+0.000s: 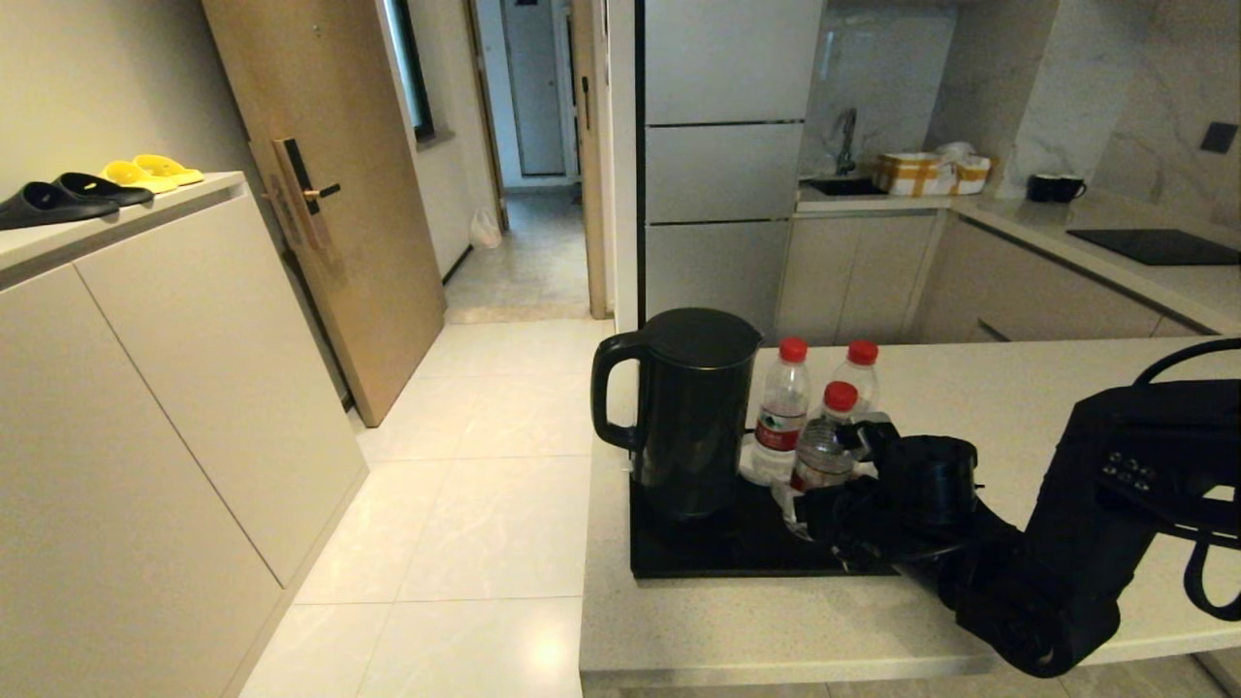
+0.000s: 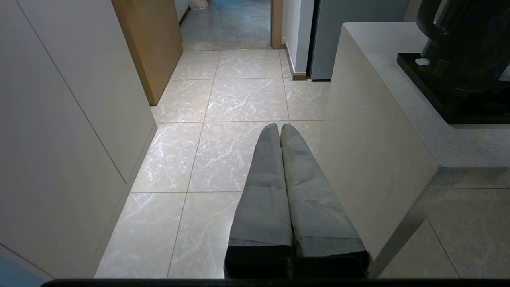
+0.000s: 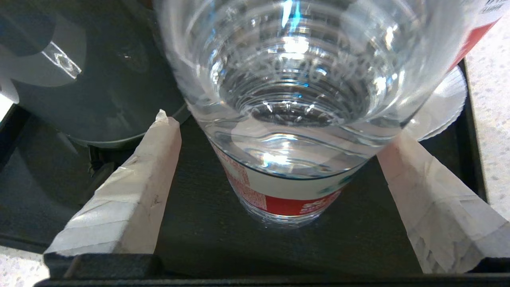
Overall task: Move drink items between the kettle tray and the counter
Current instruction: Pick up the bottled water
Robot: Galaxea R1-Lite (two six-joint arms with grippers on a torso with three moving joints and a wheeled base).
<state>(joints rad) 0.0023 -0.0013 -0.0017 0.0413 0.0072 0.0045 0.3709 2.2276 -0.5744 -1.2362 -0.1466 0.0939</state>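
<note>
Reaching in from the near right, the right gripper [image 1: 824,485] sits over the kettle tray [image 1: 698,557] with its 2 taped fingers [image 3: 131,187] spread wide on either side of the nearest bottle [image 1: 824,441]. In the right wrist view this bottle [image 3: 295,103] fills the gap between the fingers, yet neither pad appears to touch its clear wall; its base stands on the black tray [image 3: 199,239], so it is framed, not clamped.

All 3 bottles are grouped at the right part of the tray, just right of the black kettle [image 1: 690,417]. The left bottle [image 1: 781,412] stands upright close beside the kettle, the far bottle [image 1: 857,373] is behind the other 2, and the nearest 1 is partly hidden by the gripper. Whether the far bottle rests on the tray or on the counter [image 1: 776,620] cannot be told. The tray lies near the left end of the counter, a little back from its near edge.

The left gripper [image 2: 280,126] hangs off the counter's left end, above the tiled floor [image 2: 239,95], with its fingers pressed together and holding nothing. From there the kettle [image 2: 466,44] and the tray corner [image 2: 422,79] show on the counter [image 2: 398,95].

On the far worktop sit 2 black mugs [image 1: 1057,187].
</note>
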